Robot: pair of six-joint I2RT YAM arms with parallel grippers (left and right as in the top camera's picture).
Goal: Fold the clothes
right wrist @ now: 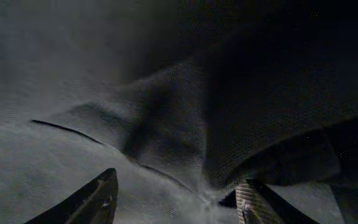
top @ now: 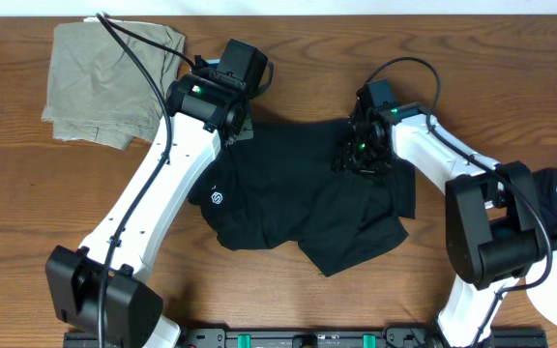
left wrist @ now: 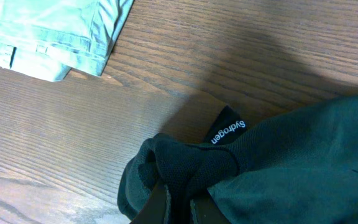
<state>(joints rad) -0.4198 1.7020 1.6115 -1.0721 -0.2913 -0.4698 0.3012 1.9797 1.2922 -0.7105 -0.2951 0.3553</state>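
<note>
My left tool [left wrist: 176,210] is clamped tight on a bunched corner of the black shirt [top: 298,208]. The rest of the shirt hangs from there, sloping down to the surface [top: 288,58] toward my right tool [right wrist: 179,202]. That one has its jaws apart, astride a raised ridge of the same shirt, nothing pinched yet.

Step, as I judge it: take the second grip, then lift and fold. Sink the right tool until both fingers flank the ridge and close on the edge only. Lift both sides level so the cloth doesn't drag.

- **Overhead only:** whole shirt outline, round white logo [top: 217,198] below my left tool, khaki garment [top: 109,77] beyond it.
- **Left wrist only:** printed label [left wrist: 228,132] just beside the grip.
- **Right wrist only:** the open gap over the ridge, which the overhead view hides.
</note>
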